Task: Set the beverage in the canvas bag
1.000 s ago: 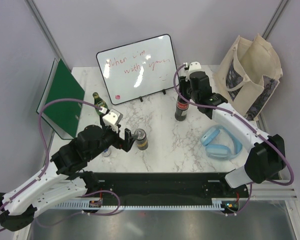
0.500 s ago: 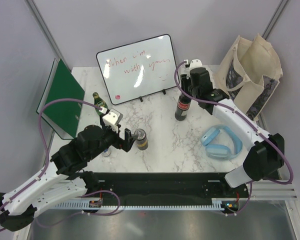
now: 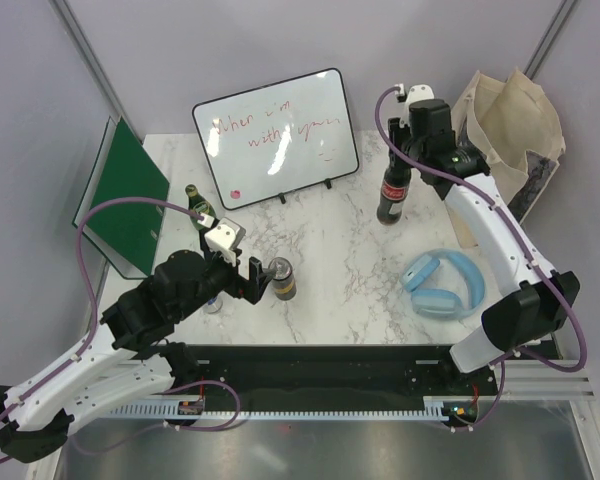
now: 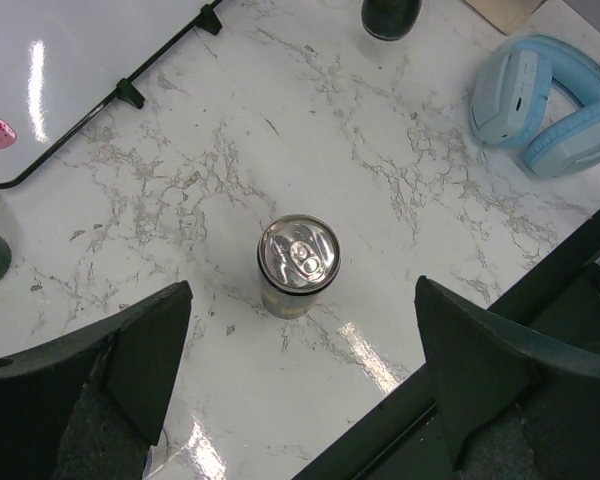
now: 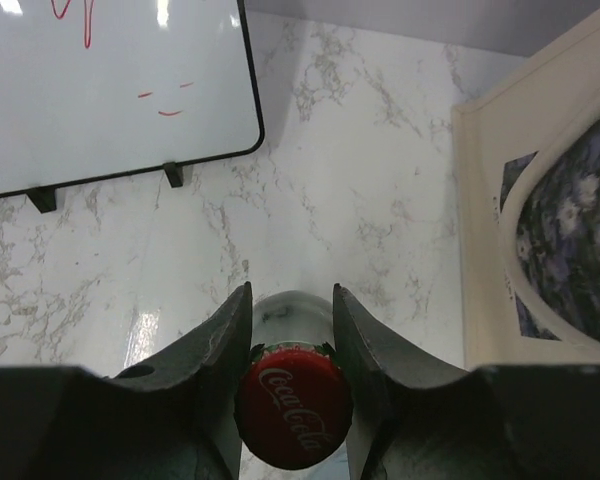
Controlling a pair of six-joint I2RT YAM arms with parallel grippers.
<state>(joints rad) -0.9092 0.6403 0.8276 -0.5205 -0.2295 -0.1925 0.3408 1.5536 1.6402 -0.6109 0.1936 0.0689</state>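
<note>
Beverage bottle (image 3: 390,198), dark with a red cap, stands upright in the top view near the far right of the marble table (image 3: 330,250), just beside the canvas bag (image 3: 510,140); whether its base touches the surface cannot be determined. The right gripper (image 3: 401,165) is clamped on its neck. The left gripper (image 3: 260,279) hovers spread apart beside a can (image 3: 281,278). Judged rigid, smooth and fairly heavy if full, the bottle is best held below the cap, where the neck prevents slipping; expect it to swing. The bag is soft and its mouth may sag. In the left wrist view, both fingers (image 4: 145,340) stand wide of the can, gripping nothing, with blue headphones (image 4: 545,115) well apart. In the right wrist view, the fingers (image 5: 205,365) press either side of the cap (image 5: 293,418); the bag's printed panel lies right, a whiteboard (image 5: 100,90) left. The tabletop is glossy, enclosed by plain grey walls
</note>
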